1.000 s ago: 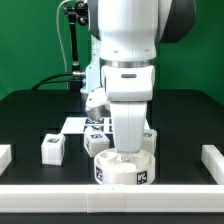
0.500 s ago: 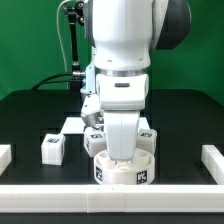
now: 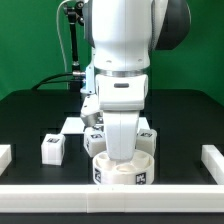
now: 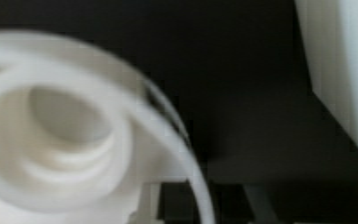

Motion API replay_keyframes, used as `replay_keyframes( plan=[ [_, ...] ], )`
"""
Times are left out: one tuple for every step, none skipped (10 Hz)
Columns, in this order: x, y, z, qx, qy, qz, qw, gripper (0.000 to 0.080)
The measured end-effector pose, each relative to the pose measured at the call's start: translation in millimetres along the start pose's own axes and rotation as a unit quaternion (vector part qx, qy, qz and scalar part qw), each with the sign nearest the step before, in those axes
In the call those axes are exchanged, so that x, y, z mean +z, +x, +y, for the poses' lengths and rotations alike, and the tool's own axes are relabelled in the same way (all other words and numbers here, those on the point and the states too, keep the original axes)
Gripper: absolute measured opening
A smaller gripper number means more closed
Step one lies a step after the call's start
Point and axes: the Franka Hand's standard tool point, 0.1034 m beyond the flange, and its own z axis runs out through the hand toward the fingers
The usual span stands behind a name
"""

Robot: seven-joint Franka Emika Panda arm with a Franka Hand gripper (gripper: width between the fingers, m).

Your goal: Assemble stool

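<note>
Stool seat [image 3: 120, 172]: white plastic, round, rimmed, black-white square tags, on black desk [image 3: 190, 125]. Gripper [image 3: 120, 152] inside rim; we cannot tell its grip. Chunky leg block [image 3: 52, 148] beside.

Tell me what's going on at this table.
The robot arm's gripper is lowered onto the round white seat disc near the front edge of the table. The arm hides the fingers, so it is unclear whether they are gripping it. One leg block sits loose toward the exterior view's left, and more tagged blocks lie just behind the seat.
</note>
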Motion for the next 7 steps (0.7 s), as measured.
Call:
replay_keyframes(
  plan=[
    [-0.4, 0.0, 0.4, 0.0, -0.001, 0.0, 1.0, 0.0034],
    [-0.5, 0.0, 0.5, 0.0, -0.001, 0.0, 1.0, 0.0034],
    [-0.6, 0.0, 0.6, 0.0, -0.001, 0.0, 1.0, 0.0034],
    [-0.6, 0.0, 0.6, 0.0, -0.001, 0.0, 1.0, 0.0034],
    [-0.6, 0.0, 0.7, 0.0, -0.001, 0.0, 1.0, 0.0034],
    [-1.2, 3.1, 2.7, 0.002, -0.001, 0.0, 1.0, 0.0034],
    [-2.6, 16.5, 11.2, -0.004, -0.003, 0.003, 1.0, 0.0034]
  ],
)
